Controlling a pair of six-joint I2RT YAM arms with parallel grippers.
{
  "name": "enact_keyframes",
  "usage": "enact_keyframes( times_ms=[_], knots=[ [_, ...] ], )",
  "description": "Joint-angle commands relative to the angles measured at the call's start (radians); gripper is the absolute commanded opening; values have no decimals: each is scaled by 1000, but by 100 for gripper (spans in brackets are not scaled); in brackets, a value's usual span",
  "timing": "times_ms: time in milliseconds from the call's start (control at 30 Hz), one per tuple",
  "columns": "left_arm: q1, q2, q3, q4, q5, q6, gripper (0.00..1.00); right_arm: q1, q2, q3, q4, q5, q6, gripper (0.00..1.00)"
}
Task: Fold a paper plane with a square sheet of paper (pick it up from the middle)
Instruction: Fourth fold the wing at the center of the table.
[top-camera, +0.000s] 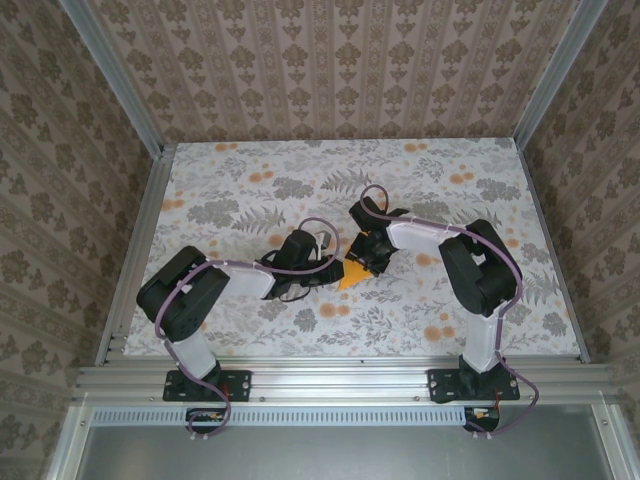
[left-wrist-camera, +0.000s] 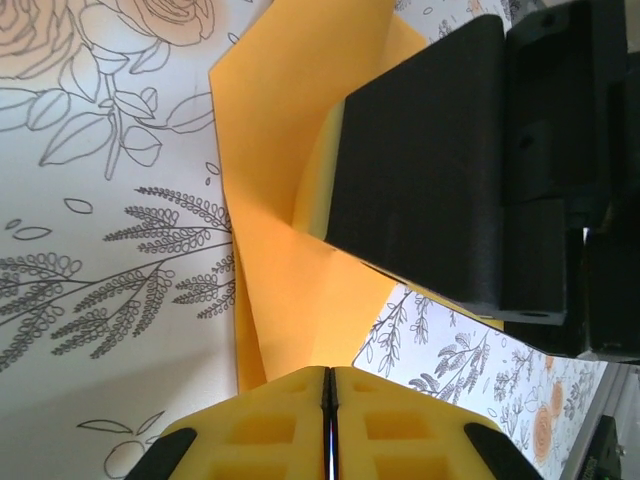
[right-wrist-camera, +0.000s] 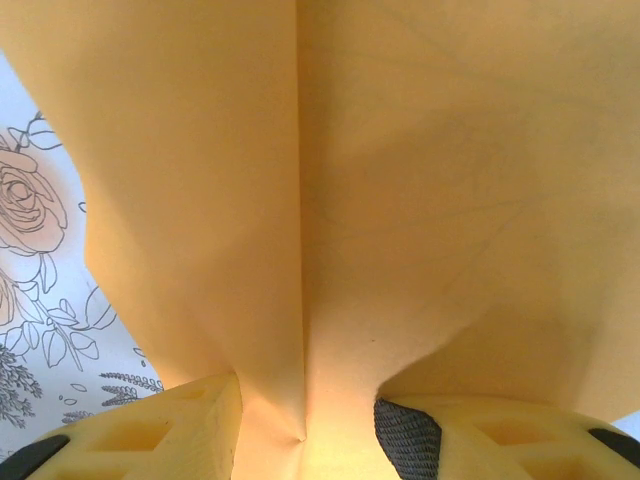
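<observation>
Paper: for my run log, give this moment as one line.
paper: partly folded | left tool: nearly shut, empty | right tool: open around a fold | stage: mid-fold

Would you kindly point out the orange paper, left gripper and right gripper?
orange paper (left-wrist-camera: 285, 120): left wrist view, its upper panel
left gripper (left-wrist-camera: 330, 400): left wrist view, between its nearly closed fingertips
right gripper (right-wrist-camera: 306, 440): right wrist view, midway between its fingertips
</observation>
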Motion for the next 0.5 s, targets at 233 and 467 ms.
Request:
enact_keyframes(
  times_ms=[233, 467],
  knots=[
    [-13, 64, 39, 38, 42, -1, 12, -21, 296, -122, -179, 232, 15, 52],
    [-25, 100, 63, -14, 19, 7, 11, -21, 293, -127, -178, 232, 16, 52]
  ],
)
